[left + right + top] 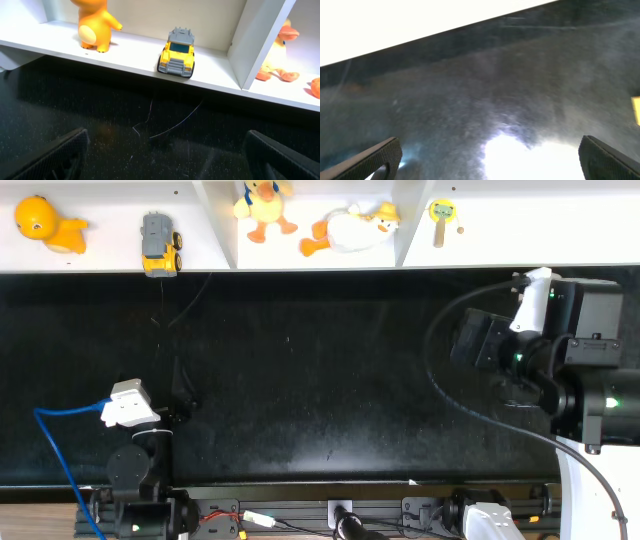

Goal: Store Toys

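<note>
Surface: a black table point(320, 380) is bordered at its far edge by a white shelf point(300, 264).
Toys: a truck point(160, 244) is kept far left.
Left: the left gripper point(167, 147) is spread, empty.
Right: the right gripper point(490, 155) is spread, empty.

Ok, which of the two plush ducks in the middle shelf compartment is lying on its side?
The white plush duck with orange feet, the right-hand one of the pair; the yellow plush duck beside it sits upright.
</note>
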You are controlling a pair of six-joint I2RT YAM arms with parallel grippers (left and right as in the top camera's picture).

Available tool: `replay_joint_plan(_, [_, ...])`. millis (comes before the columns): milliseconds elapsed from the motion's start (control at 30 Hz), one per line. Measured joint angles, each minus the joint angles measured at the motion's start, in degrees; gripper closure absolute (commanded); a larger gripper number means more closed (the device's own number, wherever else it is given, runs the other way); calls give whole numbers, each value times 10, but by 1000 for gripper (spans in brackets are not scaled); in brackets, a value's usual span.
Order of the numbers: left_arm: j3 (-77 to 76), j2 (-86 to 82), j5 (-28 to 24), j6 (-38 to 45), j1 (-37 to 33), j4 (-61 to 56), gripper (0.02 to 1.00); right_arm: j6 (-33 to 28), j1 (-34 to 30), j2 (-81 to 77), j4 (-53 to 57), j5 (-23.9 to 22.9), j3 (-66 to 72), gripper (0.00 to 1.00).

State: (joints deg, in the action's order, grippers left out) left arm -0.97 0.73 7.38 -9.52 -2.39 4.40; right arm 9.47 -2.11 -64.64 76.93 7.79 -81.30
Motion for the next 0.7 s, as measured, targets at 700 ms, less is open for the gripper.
replay_joint_plan(700, [0,0,0,0,0,0,20,-32,-324,-175,-20,-108,0,5])
